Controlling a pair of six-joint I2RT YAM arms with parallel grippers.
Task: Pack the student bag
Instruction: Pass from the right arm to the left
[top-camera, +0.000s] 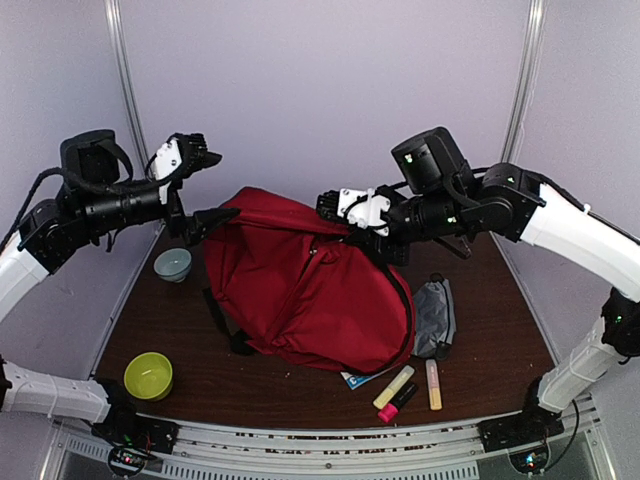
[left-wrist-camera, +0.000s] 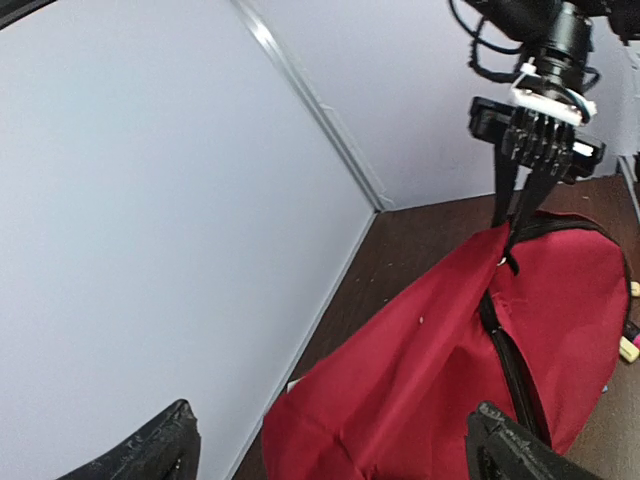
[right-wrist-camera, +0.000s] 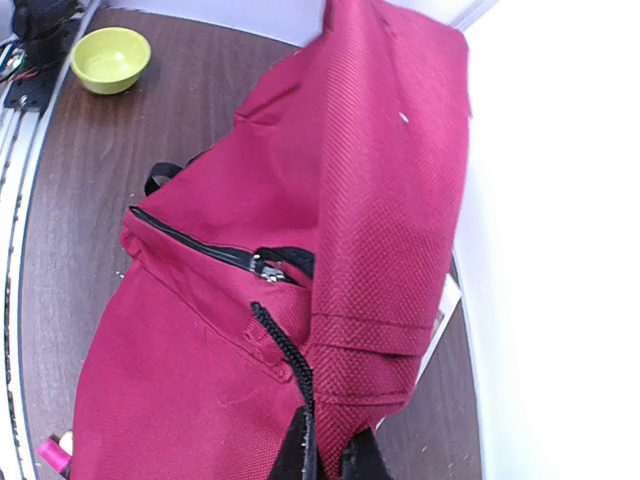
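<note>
The red student bag (top-camera: 310, 290) lies in the middle of the brown table, its top end lifted. My right gripper (top-camera: 332, 212) is shut on the bag's raised top edge beside the black zip; in the right wrist view its fingers (right-wrist-camera: 335, 458) pinch the red fabric (right-wrist-camera: 380, 200). In the left wrist view the right gripper (left-wrist-camera: 512, 225) holds the bag (left-wrist-camera: 450, 370) up by that edge. My left gripper (top-camera: 208, 188) is open wide at the bag's upper left corner. Its fingertips (left-wrist-camera: 165, 450) show at the bottom of the left wrist view with the red fabric ahead between them.
A blue-grey bowl (top-camera: 172, 264) stands left of the bag and a green bowl (top-camera: 148, 375) at the front left. A grey zip pouch (top-camera: 436, 315) lies right of the bag. Three highlighters (top-camera: 393, 386) and a small card (top-camera: 358, 378) lie in front. White walls close in behind.
</note>
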